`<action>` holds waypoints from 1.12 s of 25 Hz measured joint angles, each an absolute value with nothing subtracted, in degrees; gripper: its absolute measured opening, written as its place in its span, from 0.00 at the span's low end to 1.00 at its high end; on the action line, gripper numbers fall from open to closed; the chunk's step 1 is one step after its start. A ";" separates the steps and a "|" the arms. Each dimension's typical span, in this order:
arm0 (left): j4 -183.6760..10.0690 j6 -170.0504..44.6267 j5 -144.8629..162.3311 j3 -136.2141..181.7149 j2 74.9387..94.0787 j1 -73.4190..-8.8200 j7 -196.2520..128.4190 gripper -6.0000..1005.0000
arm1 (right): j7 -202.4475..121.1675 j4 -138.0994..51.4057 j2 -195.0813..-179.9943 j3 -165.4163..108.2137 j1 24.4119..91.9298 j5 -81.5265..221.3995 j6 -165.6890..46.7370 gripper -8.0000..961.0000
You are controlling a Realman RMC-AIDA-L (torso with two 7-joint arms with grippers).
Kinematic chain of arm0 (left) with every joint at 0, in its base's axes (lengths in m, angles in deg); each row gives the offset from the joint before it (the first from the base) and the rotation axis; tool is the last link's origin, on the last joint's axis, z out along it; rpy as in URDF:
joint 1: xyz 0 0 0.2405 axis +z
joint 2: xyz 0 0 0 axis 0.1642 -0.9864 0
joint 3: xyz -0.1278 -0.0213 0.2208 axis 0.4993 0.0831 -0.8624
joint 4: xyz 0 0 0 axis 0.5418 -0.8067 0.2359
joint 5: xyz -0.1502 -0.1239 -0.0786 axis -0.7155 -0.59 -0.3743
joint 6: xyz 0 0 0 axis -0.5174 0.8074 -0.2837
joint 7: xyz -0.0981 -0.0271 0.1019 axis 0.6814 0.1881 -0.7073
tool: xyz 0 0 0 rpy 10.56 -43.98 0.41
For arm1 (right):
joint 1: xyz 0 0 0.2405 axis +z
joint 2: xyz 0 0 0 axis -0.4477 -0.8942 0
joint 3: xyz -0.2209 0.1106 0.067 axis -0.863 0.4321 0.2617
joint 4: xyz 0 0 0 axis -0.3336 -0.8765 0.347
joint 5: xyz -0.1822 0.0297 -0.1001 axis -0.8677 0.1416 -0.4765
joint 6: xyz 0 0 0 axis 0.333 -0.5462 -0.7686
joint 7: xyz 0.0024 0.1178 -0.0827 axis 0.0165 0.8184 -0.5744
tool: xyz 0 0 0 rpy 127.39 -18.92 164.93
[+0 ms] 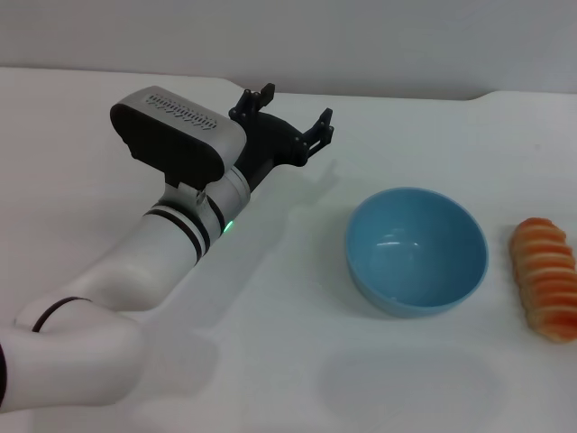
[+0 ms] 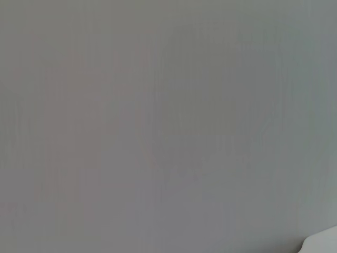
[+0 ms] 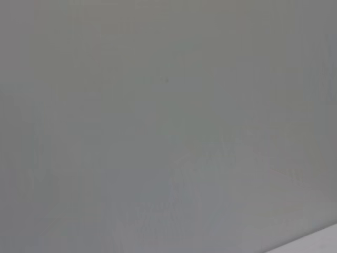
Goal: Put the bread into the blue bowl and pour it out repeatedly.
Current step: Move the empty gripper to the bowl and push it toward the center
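Bread out, bowl empty.
The bread (image 1: pixel 545 278) lies on the surface at 3 o'clock beside the blue bowl (image 1: pixel 416 250), long axis 12-to-6; the released left gripper (image 1: pixel 281 112) hovers at 10 o'clock, and the right arm, probably nearer, is unseen.

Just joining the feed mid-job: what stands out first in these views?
The left arm's end effector draws the eye first: it reaches out over the white table on the robot's left, fingers spread open and holding nothing. To its right sits the blue bowl, upright and empty. The bread lies on the table just beyond the bowl, near the head view's right edge. Both wrist views show only blank grey.
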State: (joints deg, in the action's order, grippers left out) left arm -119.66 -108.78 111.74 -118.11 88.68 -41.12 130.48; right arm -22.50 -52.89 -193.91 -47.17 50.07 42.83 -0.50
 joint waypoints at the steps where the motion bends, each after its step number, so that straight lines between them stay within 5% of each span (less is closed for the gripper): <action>1: -119.66 -108.73 111.71 -118.06 88.68 -41.06 130.49 0.86 | -22.50 -52.89 -193.90 -47.17 50.07 42.75 -0.60 0.83; 17: -125.41 -99.20 112.51 -110.41 87.21 -40.68 130.38 0.86 | -22.27 -53.13 -194.01 -47.30 50.10 42.74 -0.41 0.83; 22: -132.90 -79.95 119.26 -97.23 86.01 -40.85 129.84 0.86 | -22.28 -53.13 -193.99 -47.27 50.12 42.72 -0.53 0.83; 28: -141.85 -49.20 127.45 -78.04 87.27 -42.19 123.21 0.86 | -22.28 -52.98 -193.96 -47.17 49.94 42.98 -0.79 0.83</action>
State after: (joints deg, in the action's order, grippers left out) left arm -141.85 -49.20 127.45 -78.04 87.27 -42.19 123.21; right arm -22.28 -52.98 -193.96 -47.17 49.94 42.98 -0.79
